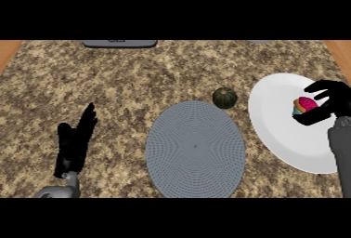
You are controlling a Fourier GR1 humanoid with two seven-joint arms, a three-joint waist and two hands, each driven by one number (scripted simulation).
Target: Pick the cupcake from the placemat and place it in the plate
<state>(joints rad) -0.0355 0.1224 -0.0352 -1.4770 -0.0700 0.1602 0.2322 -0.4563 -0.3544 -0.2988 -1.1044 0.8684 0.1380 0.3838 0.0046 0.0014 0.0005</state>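
Observation:
The cupcake [304, 105], pink-topped with a blue and orange wrapper, is over the white plate [281, 130] at the right. My right hand [329, 103] is curled round it, thumb and fingers on either side; I cannot tell whether the cupcake touches the plate. The grey oval placemat [195, 149] lies in the middle of the counter with nothing on it. My left hand [75, 142] rests open at the lower left, fingers straight and pointing up, far from the cupcake and plate.
A small dark green squash [225, 98] sits between the placemat's top edge and the plate. A grey appliance [120, 43] shows at the counter's far edge. Wooden borders run along both sides of the granite counter.

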